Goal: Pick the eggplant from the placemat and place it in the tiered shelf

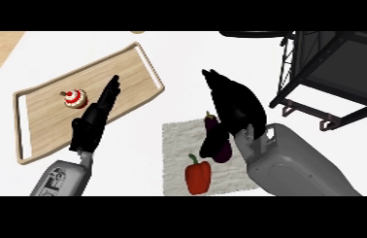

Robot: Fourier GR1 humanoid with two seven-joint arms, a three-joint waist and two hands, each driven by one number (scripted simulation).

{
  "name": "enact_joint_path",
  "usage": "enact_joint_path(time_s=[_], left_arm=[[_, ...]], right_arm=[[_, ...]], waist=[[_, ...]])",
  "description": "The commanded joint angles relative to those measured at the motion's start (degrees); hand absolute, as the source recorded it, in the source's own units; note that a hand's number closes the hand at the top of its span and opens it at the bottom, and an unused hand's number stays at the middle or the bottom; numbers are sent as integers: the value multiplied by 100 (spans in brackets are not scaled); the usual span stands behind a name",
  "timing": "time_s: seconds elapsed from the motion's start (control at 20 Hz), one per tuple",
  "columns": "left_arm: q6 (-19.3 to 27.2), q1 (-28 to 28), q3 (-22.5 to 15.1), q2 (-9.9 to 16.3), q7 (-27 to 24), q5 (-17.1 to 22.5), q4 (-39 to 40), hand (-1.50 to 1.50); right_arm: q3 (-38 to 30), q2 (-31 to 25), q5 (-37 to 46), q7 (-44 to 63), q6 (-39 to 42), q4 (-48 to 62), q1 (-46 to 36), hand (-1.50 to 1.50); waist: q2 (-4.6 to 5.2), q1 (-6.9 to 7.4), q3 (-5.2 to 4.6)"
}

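Observation:
The dark purple eggplant (214,139) lies on the pale grey placemat (175,149), its stem end pointing away from me. My right hand (235,102) hovers just right of it and over its upper end, fingers straight and open, holding nothing. The black wire tiered shelf (324,67) stands at the upper right, beyond the hand. My left hand (97,116) rests open over the wooden tray at the left.
A red bell pepper (198,177) lies on the placemat just below the eggplant. The wooden tray (136,74) at the left carries a small cupcake (73,98). A dark round rim (251,33) shows at the top edge.

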Motion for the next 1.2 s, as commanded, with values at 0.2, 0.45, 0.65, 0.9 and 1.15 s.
enact_joint_path(time_s=[0.2,0.45,0.65,0.9,1.15], left_arm=[[90,190,-103,-247,131,-194,-199,0],[-91,203,117,-160,-189,-163,68,0],[-174,46,118,-171,48,-219,-27,0],[-263,-306,339,-210,228,-134,150,0],[-184,-189,310,-271,256,-297,8,0]], right_arm=[[85,443,455,931,257,-35,195,-150],[-84,643,613,804,362,344,220,-150],[-61,847,1018,663,104,495,458,-150],[-118,1077,1231,423,200,1036,340,-150],[-39,752,1257,486,526,245,1087,-150]], waist=[[-8,11,2],[4,8,0],[2,-1,2],[15,7,1],[-6,-55,3]])
